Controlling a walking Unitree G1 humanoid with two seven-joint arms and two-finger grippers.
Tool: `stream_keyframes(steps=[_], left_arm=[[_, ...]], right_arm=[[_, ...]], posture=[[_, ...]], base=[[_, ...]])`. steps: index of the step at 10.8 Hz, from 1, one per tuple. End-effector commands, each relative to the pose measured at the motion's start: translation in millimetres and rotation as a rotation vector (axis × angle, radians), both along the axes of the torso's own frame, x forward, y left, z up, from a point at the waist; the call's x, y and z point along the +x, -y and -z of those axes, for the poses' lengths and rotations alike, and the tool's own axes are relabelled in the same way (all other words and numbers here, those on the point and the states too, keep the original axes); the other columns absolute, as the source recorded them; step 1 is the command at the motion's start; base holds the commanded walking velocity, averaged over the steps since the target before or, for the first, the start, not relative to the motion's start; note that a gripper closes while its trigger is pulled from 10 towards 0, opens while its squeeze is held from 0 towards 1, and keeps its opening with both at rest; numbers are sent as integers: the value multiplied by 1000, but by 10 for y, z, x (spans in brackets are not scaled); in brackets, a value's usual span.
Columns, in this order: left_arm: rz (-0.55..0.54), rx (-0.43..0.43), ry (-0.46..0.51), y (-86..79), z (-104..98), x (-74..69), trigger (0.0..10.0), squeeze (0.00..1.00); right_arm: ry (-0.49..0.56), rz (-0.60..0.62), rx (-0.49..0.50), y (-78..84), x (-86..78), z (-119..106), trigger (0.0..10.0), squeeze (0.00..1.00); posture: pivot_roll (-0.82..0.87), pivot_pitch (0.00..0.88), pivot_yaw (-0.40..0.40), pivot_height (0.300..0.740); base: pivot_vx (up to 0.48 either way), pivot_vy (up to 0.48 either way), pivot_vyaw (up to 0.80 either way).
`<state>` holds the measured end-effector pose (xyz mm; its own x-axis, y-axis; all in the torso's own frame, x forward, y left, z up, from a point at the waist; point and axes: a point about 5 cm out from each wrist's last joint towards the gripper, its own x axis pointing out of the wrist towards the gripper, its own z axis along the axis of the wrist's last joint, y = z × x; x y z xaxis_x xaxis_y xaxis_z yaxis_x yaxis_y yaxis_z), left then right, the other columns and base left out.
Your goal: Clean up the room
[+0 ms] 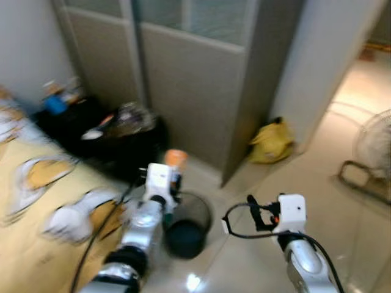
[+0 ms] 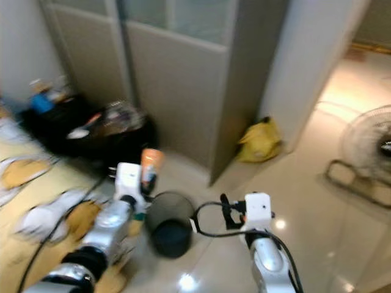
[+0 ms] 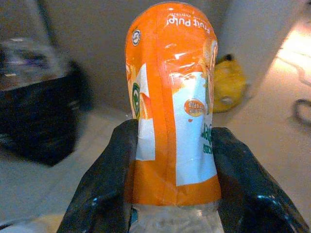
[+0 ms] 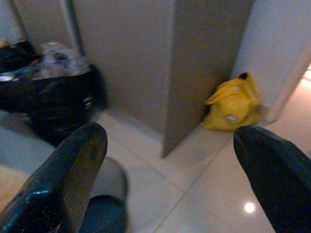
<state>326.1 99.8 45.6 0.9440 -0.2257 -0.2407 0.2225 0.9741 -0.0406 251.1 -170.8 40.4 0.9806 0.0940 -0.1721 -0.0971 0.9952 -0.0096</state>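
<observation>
Holding an orange-labelled clear plastic bottle (image 3: pixel 172 121) pinched between its two black fingers (image 3: pixel 104 189), our left gripper (image 1: pixel 173 168) hangs by the far left side of a round dark mesh waste bin (image 1: pixel 188 227) standing on the pale tiled floor (image 1: pixel 342 232). Our right gripper (image 4: pixel 170 170) is spread wide and carries nothing, level with the bin and off to its right side.

We judge the cleaning to be partly under way: one piece of litter is in hand and close to the bin, but not yet dropped, and the bottle needs to come fully over the opening before release.

Plenty seems left. A stuffed black rubbish bag (image 1: pixel 125 131) sits against the grey partition wall (image 1: pixel 195 91), a crumpled yellow plastic bag (image 1: pixel 270 142) lies in the corner by the partition's edge, and white, blurred figures are printed on the yellow patterned mat (image 1: pixel 24 244) at our left. A white standing fan (image 1: pixel 372 152) rests near the right edge of the floor.
</observation>
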Motion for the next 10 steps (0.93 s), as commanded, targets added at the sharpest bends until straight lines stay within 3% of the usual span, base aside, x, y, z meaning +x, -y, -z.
stream_keyframes(steps=[1, 5, 6, 7, 8, 9, 10], left_arm=[[26, 2, 10, 82, -39, 27, 10000, 0], [-13, 66, -24, 96, -32, 77, 10000, 0], [-52, 156, -40, 51, -4, 87, 10000, 0], [-132, 222, -66, -115, 20, 108, 10000, 0], [-200, 203, -92, -235, 25, 122, 10000, 0], [-217, 251, -114, -317, 71, 98, 10000, 0], [-229, 270, -126, -364, 93, 85, 10000, 0]], right_arm=[[-3, 20, -20, 87, -29, -5, 10000, 0], [-37, -15, -28, 89, -137, 27, 10000, 0], [-57, -32, -34, 92, -219, 46, 10000, 0], [-72, -38, -36, 108, -354, 24, 10000, 0], [-89, -51, -43, 108, -514, 0, 10000, 0], [-120, -68, -35, 85, -802, -41, 10000, 0], [-136, -70, -25, 64, -952, -76, 10000, 0]], posture=[[9, 49, -1, 740], [-15, 67, -17, 740], [-34, 91, -26, 740], [-65, 167, -47, 740], [-99, 206, -62, 740], [-145, 273, -65, 740], [-172, 311, -57, 740]], base=[[480, 0, 0], [473, 0, 0], [0, 0, 0], [0, 0, 0], [0, 0, 0], [0, 0, 0], [0, 0, 0]])
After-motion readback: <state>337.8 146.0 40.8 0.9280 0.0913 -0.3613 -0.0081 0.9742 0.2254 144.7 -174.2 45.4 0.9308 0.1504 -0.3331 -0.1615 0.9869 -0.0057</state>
